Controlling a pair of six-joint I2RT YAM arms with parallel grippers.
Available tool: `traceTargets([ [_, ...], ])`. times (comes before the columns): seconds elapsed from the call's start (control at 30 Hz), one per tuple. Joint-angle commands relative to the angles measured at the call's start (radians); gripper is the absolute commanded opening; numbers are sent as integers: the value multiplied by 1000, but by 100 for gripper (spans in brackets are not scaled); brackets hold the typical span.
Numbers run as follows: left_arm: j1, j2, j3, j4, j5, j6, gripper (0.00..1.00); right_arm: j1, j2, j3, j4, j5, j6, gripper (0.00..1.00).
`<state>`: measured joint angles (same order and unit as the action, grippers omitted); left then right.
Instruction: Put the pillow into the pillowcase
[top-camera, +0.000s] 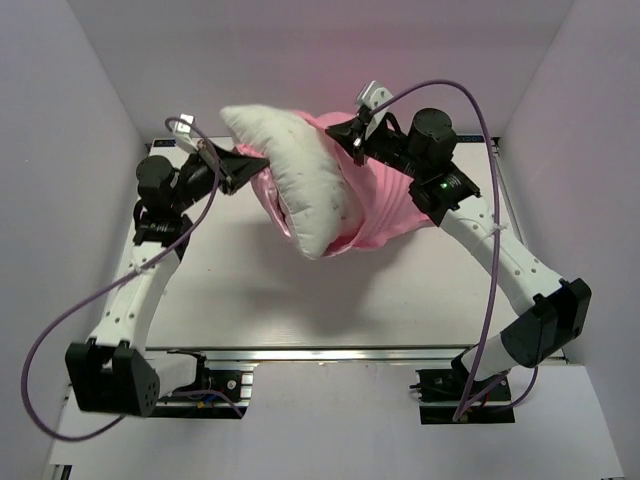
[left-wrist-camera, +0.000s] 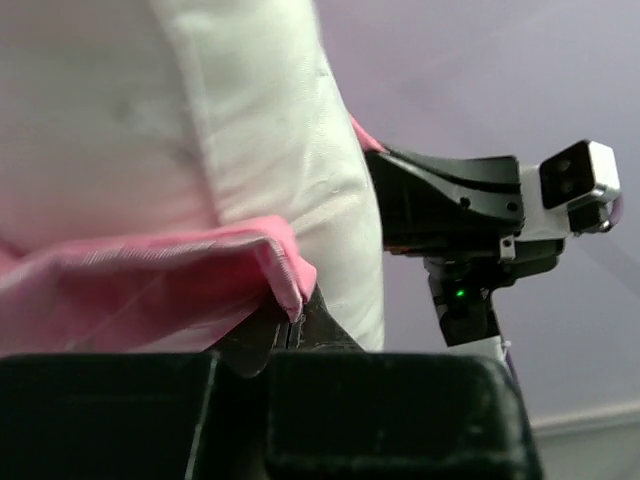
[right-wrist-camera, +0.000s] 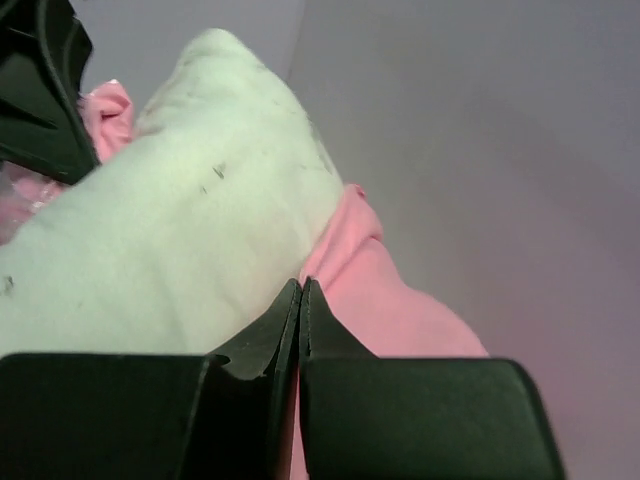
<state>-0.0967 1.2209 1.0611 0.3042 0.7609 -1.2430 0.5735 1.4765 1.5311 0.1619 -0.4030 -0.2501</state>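
The left claw (left-wrist-camera: 295, 322) and right claw (right-wrist-camera: 300, 300) are each clamping shut on the pillowcase (top-camera: 388, 205) rim, holding it aloft above the table (top-camera: 250, 295). The pillow (top-camera: 300, 185) is sticking partly out; pink fabric is hiding its lower end.

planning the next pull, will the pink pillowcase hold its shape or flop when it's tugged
Probably floppy: the pillowcase hangs in loose folds and bunches around the pillow. Its faint sheen suggests it may be slippery, so the thin edge pinched in the left claw could slide out under a hard pull.
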Motion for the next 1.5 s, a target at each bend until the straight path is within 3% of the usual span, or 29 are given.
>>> traceTargets([
  [0.0, -1, -122, -42, -340, -116, 169, 0, -6, -32, 12, 7, -80, 24, 0],
  [0.03, -1, -135, -53, -368, -130, 186, 0, -4, -30, 18, -4, -100, 37, 0],
  [0.13, -1, -173, -78, -503, -181, 234, 0, 20, -42, 46, -32, -147, 61, 25],
  [0.27, -1, -213, -121, -667, -238, 277, 0, 48, -29, 203, -99, -189, 130, 55],
  [0.4, -1, -273, -188, -773, -284, 278, 2, 91, 24, 340, -302, -179, 169, 76],
  [0.43, -1, -299, -213, -783, -288, 277, 6, 132, 36, 353, -344, -160, 134, 86],
  [0.53, -1, -336, -225, -855, -310, 280, 39, 212, 68, 316, -446, -27, 98, 89],
  [0.57, -1, -342, -216, -887, -320, 286, 57, 224, 77, 305, -464, -2, 106, 89],
  [0.67, -1, -379, -134, -1128, -432, 321, 81, 264, 123, 288, -538, 119, 109, 89],
  [0.77, -1, -425, -12, -1355, -648, 310, 91, 278, 156, 290, -590, 119, 97, 89],
  [0.87, -1, -463, 87, -1488, -794, 283, 92, 302, 154, 236, -564, 119, 68, 90],
  [1.0, -1, -486, 172, -1590, -890, 246, 91, 364, 177, 190, -558, 156, -15, 90],
  [1.07, -1, -489, 224, -1640, -941, 243, 87, 410, 203, 190, -562, 171, -32, 89],
  [1.1, -1, -495, 241, -1654, -960, 235, 82, 422, 211, 190, -555, 171, -41, 89],
  [1.13, -1, -501, 255, -1665, -978, 228, 68, 449, 223, 190, -553, 171, -55, 89],
  [1.27, -1, -544, 303, -1700, -1045, 205, 44, 514, 283, 225, -550, 234, -75, 90],
  [1.47, -1, -598, 313, -1688, -1066, 188, 41, 563, 407, 242, -521, 358, -84, 89],
])
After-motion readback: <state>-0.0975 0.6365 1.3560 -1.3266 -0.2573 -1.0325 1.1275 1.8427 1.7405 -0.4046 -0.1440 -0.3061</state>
